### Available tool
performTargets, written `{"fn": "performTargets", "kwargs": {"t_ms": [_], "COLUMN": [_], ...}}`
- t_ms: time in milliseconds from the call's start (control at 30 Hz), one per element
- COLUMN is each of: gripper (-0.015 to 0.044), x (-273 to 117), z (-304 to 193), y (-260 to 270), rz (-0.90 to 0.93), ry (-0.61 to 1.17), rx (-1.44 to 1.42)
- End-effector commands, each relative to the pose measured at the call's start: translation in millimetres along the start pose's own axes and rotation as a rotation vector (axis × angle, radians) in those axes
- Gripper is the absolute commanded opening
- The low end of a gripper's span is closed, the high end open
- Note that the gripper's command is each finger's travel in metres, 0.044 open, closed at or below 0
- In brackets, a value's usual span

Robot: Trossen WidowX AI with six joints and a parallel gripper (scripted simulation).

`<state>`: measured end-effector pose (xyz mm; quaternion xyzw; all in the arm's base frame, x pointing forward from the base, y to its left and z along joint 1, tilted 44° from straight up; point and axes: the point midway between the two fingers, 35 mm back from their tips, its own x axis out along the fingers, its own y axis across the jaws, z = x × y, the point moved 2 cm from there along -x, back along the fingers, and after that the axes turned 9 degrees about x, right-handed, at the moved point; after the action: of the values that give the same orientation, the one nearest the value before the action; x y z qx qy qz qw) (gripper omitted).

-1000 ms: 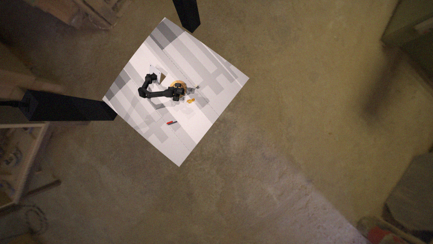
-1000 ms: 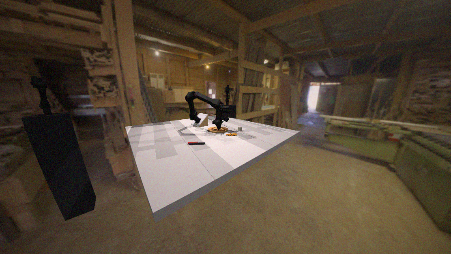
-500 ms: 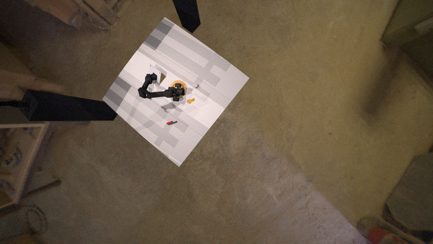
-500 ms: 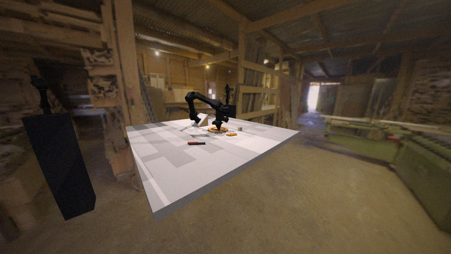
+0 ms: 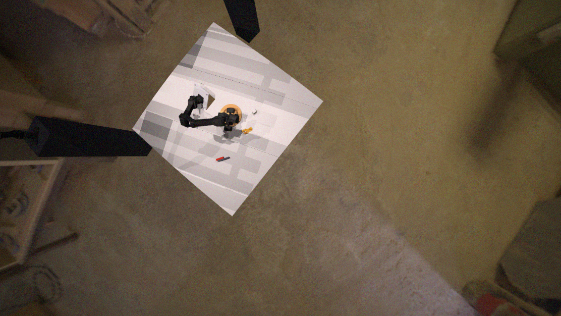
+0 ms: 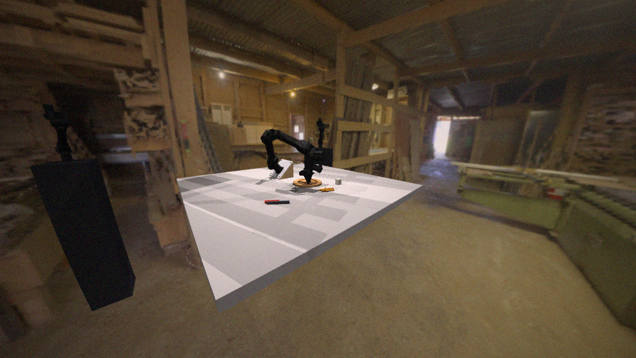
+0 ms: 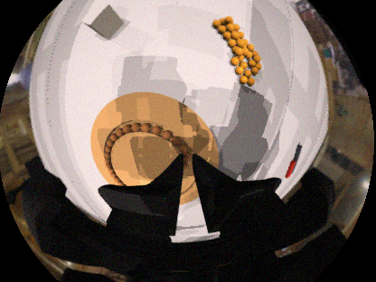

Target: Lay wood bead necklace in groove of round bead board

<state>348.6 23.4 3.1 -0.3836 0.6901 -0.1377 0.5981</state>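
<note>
One stretch of the necklace (image 7: 139,127) seems to be in hand: we are closed on its beads with the gripper (image 5: 232,118) (image 6: 309,182) (image 7: 187,157), the tips low over the round board (image 5: 222,109) (image 6: 296,183) (image 7: 154,106) and the strand running into the narrow gap between them. The rest lies looped on the board, with a thin groove line showing just outside the far beads. We judge this to be the laying step, well along, but we cannot tell whether every bead is seated; our own fingers hide the near side.

Next we should ease the pinched part over the groove, lower it, and open gently. A sideways pull could drag seated beads out.

The board sits well inside the edges of the worktop (image 5: 274,80) (image 6: 249,249) (image 7: 190,23). Past its rim lie the orange beads (image 5: 247,130) (image 6: 326,190) (image 7: 239,51), near enough to catch on a low exit that way, and the cube (image 5: 255,111) (image 6: 338,181) (image 7: 108,23). The pen (image 5: 222,158) (image 6: 277,202) (image 7: 291,168) lies farther off. Straight up looks the safest way out.
</note>
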Motion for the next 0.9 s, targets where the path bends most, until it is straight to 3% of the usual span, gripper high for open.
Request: {"fn": "performTargets", "kwargs": {"t_ms": [0,867], "gripper": [0.0,0.0], "x": [-0.1,-8.2], "z": [-0.1,-0.7], "y": [0.9,0.2], "rz": [0.006,0.0], "ry": [0.001,0.002], "rx": [0.0,-0.003]}}
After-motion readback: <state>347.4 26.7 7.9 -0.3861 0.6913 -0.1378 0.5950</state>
